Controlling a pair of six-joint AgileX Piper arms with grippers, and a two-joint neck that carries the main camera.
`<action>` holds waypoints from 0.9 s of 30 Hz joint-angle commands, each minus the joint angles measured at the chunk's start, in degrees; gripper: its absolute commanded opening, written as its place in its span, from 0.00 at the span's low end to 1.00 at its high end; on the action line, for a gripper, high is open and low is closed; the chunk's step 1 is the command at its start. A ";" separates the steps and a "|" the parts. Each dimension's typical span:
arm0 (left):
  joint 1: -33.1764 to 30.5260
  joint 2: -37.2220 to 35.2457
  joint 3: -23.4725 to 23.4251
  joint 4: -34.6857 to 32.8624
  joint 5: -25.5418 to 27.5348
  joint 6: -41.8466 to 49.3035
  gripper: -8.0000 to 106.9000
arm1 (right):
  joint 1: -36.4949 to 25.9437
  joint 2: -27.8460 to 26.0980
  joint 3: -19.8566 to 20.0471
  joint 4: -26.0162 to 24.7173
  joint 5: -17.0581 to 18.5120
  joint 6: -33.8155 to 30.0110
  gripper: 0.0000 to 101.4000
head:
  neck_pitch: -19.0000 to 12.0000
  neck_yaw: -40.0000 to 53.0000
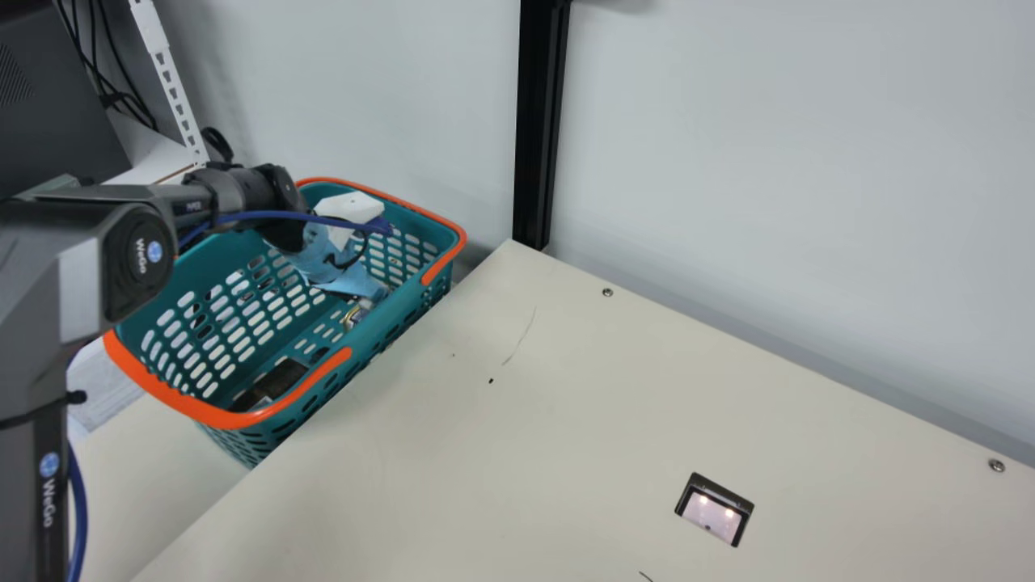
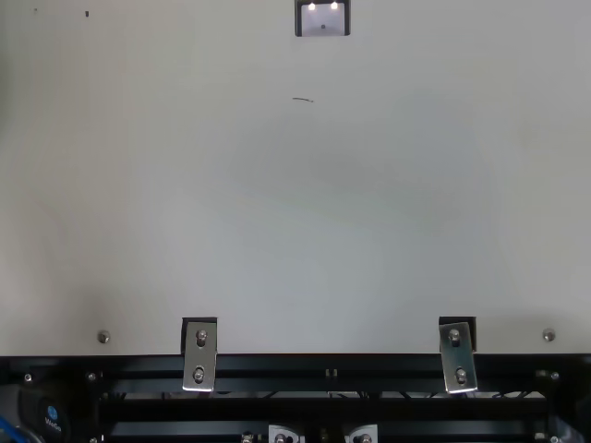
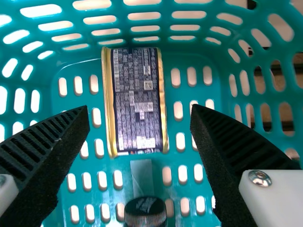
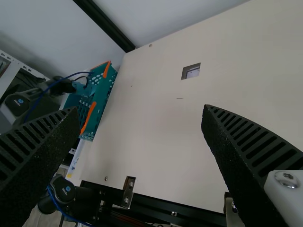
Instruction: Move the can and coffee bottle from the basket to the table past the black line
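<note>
My left gripper (image 1: 344, 279) reaches down into the teal basket (image 1: 388, 311) in the main view. In the left wrist view my left gripper (image 3: 140, 116) is open above the basket floor. The can (image 3: 136, 100), dark with gold rims and small print, lies on that floor, untouched, in line with the gap between the fingers. Near it is the black cap (image 3: 145, 208) of the bottle, whose body is mostly cut off by the view's edge. My right gripper (image 4: 142, 113) stands open over the table in the right wrist view, nothing between its fingers.
The cream table (image 1: 517, 453) spreads beside the basket, with a framed slot (image 1: 716, 509) and a short thin black line (image 2: 303, 99). The basket's orange rim (image 1: 230, 416) stands above the tabletop. A black post (image 1: 542, 121) rises behind the table by the wall.
</note>
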 commanded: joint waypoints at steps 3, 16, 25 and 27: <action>-0.85 2.89 -3.55 1.06 0.98 -3.03 0.85 | 0.00 0.00 0.00 0.00 0.00 0.00 1.00 | -1.54 0.63; -2.29 10.12 -12.29 4.37 2.83 -9.08 0.85 | 0.00 0.00 0.00 0.00 0.00 0.00 1.00 | -1.54 0.63; -2.35 10.95 -12.48 3.62 1.80 -8.92 0.16 | 0.00 0.00 0.00 0.00 0.00 0.00 1.00 | -1.54 0.63; -2.17 9.62 -10.83 2.62 0.74 -7.92 0.16 | 0.00 0.00 0.00 0.00 0.00 0.00 1.00 | -1.54 0.63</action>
